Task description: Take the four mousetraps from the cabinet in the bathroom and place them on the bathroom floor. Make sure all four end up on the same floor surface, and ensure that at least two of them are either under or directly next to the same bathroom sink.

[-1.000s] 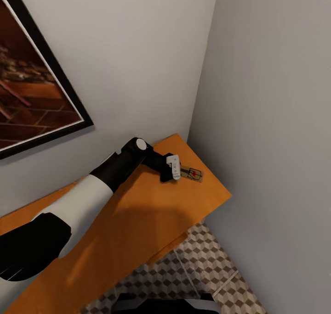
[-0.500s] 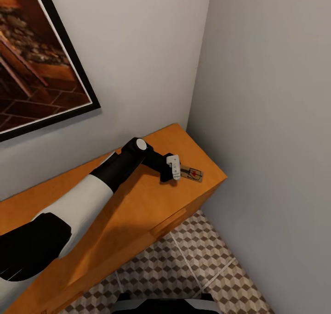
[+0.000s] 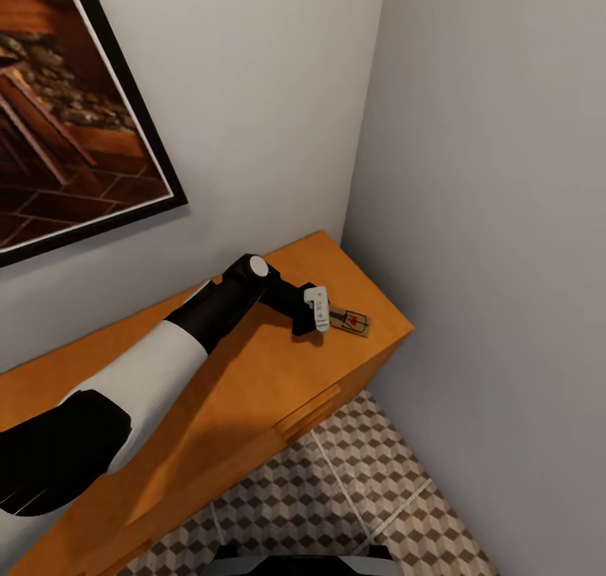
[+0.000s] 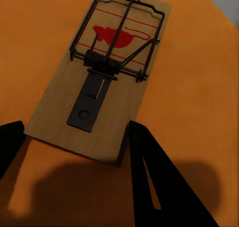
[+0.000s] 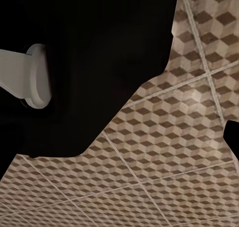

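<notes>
The walls met in a corner, and a framed picture hung on the left-hand wall above the cabinet. The cabinet's orange top ran into that corner, with the bathroom floor of cube-patterned tiles visible below its front edge. The left arm reached diagonally across the cabinet top toward the corner end.

The left gripper sat low over the top, with the mousetrap directly ahead of its fingertips, held just above the wood near the cabinet's far right end. In the left wrist view, the mousetrap lay with its long axis running away from the gripper, roughly in line with the approach, its near short end between the two dark fingers. The fingers were closed on the board, one on each side of that near end; the gripper held the mousetrap.

Judgement: the left arm was plainly the nearer one, and the coming move would turn on carrying the trap away.

The right wrist view showed floor tiles and dark robot bodywork; the right gripper's opening could not be determined.
</notes>
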### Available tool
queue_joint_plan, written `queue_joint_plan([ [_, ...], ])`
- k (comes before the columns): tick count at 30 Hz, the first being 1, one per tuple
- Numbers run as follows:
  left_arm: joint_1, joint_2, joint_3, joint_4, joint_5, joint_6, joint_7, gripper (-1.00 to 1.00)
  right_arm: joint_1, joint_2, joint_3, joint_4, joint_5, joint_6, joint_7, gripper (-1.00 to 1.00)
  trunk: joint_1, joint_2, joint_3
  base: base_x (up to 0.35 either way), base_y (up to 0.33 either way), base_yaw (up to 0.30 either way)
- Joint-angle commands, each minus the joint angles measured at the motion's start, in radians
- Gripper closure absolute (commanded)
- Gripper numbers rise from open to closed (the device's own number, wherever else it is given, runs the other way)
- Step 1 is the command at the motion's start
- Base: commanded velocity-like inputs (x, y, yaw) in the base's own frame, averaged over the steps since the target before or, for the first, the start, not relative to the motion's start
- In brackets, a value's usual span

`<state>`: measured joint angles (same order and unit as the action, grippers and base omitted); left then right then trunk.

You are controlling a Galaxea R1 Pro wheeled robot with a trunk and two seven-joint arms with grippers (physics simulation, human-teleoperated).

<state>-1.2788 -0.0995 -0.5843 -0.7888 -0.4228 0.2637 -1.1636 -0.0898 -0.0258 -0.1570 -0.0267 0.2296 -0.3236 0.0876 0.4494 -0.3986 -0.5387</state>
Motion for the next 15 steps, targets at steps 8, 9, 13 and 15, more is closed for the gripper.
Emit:
queue_joint_plan([
  [8, -0.001, 0.000, 0.000, 0.000, -0.004, 0.005, -0.002, 1.00, 0.000, 0.000, -0.009, 0.001, 0.007, -0.004, 0.004, -1.00, 0.001, -0.001, 0.012, 0.000, 0.000, 0.000],
  [9, -0.001, 0.000, 0.000, 0.000, -0.004, 0.005, -0.001, 1.00, 0.000, 0.000, -0.009, 0.001, 0.007, -0.004, 0.004, -1.00, 0.001, -0.001, 0.014, 0.000, 0.000, 0.000],
  [13, -0.001, 0.001, 0.000, 0.001, -0.003, 0.005, 0.001, 1.00, -0.001, 0.000, -0.009, 0.001, 0.007, -0.005, 0.004, -1.00, 0.001, -0.001, 0.020, 0.000, 0.000, 0.000],
  [15, -0.001, 0.001, 0.001, 0.001, -0.003, 0.005, 0.001, 1.00, 0.000, 0.000, -0.009, 0.001, 0.007, -0.005, 0.004, -1.00, 0.001, -0.001, 0.023, 0.000, 0.000, 0.000],
])
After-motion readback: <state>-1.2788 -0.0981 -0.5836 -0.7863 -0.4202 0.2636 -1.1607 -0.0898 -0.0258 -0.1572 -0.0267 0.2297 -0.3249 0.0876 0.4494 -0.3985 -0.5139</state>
